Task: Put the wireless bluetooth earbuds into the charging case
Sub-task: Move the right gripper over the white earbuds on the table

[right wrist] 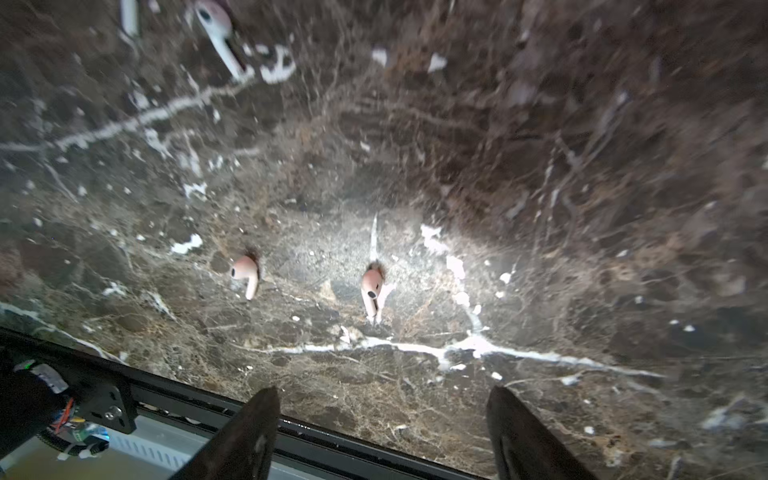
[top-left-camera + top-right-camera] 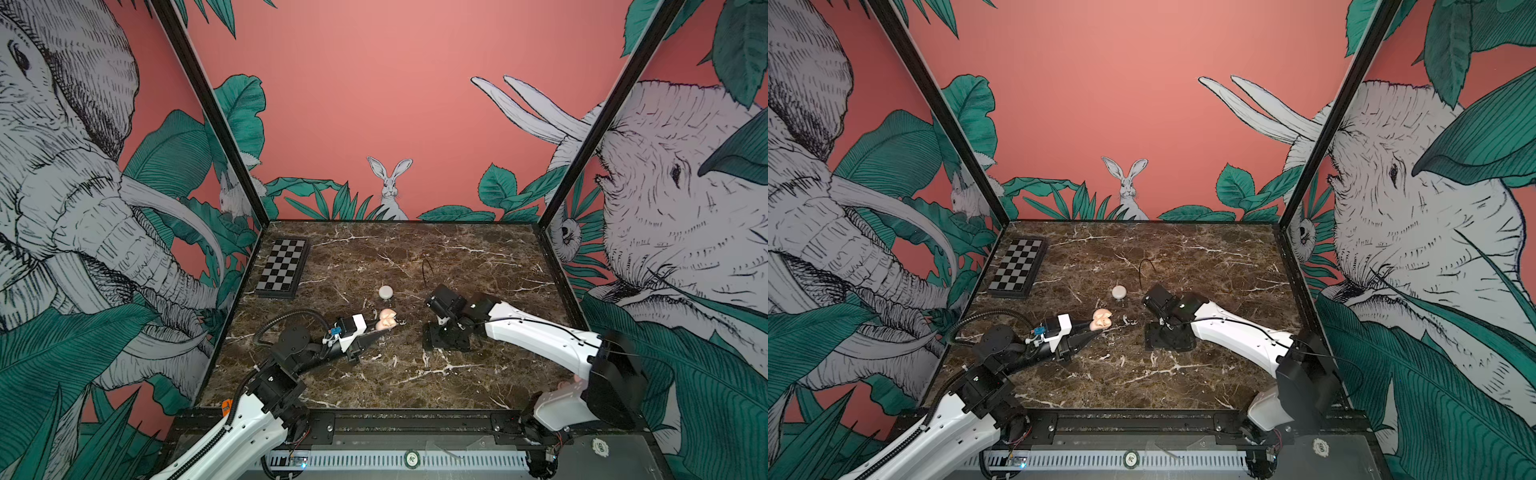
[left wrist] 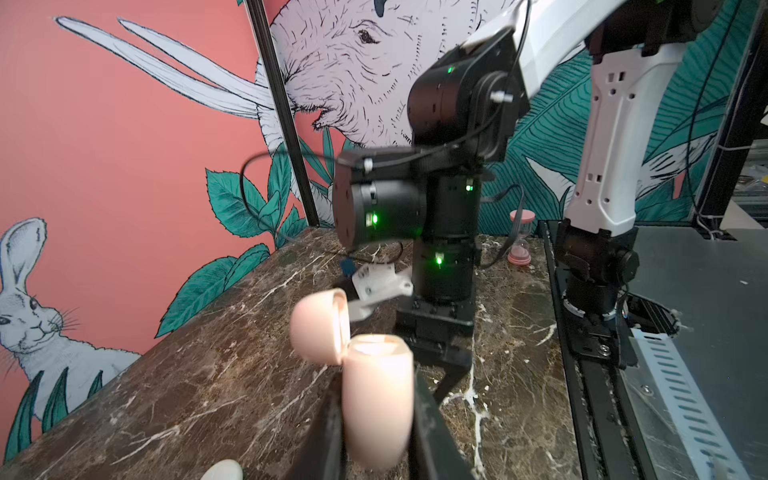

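My left gripper (image 3: 376, 388) (image 2: 376, 329) is shut on the pale pink charging case (image 3: 378, 415) (image 2: 384, 319) (image 2: 1101, 319), holding it well above the marble. The case's lid (image 3: 318, 326) is flipped open. In the right wrist view two small pinkish earbuds (image 1: 245, 274) (image 1: 371, 291) lie apart on the marble. My right gripper (image 1: 383, 392) (image 2: 445, 338) hangs over them pointing down, open and empty, to the right of the case. A white earbud (image 1: 218, 31) lies farther off.
A white round case (image 2: 385, 291) (image 2: 1119, 291) sits behind the pink one. A chessboard (image 2: 282, 268) lies at the back left and a black cable loop (image 2: 426, 270) sticks out from my right wrist. A pink hourglass (image 3: 521, 241) stands by the right arm's base. The black front rail (image 1: 374, 449) is close.
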Robot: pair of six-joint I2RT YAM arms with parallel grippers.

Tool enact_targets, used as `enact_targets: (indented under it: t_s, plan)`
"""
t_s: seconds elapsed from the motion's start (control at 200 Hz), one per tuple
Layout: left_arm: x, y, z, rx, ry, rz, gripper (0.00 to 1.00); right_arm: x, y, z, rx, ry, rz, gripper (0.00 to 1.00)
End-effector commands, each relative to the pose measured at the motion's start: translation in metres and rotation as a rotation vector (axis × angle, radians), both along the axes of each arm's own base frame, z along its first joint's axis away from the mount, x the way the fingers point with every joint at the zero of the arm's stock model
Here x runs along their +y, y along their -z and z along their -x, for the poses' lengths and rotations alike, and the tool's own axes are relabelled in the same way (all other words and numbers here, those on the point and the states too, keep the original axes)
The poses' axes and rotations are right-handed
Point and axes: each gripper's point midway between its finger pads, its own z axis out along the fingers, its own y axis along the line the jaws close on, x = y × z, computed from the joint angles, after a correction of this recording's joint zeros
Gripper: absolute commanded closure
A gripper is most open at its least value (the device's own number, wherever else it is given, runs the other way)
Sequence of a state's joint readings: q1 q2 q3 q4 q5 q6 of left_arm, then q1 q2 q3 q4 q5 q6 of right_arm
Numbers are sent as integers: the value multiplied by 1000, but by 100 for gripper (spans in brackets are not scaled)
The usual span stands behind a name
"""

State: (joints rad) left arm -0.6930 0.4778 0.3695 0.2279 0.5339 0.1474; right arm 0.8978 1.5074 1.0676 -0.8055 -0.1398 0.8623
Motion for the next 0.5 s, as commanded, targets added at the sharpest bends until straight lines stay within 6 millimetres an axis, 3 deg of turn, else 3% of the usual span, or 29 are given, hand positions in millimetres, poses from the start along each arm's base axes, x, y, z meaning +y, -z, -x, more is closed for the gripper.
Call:
enact_targets:
  t_s: [0.0,0.1,0.205,0.49]
  plan:
    - [2,-11,6,-48,14,9,100,9,3,9,36,0,21,29]
    - [-1,-12,16,-60,50,9,100,13,10,9,44,-21,51,35]
    - [-1,-14,18,-67,56,9,100,10,26,9,74,-29,109,38]
    - [1,-16,22,-86,62,12,100,13,44,5,100,-45,166,53]
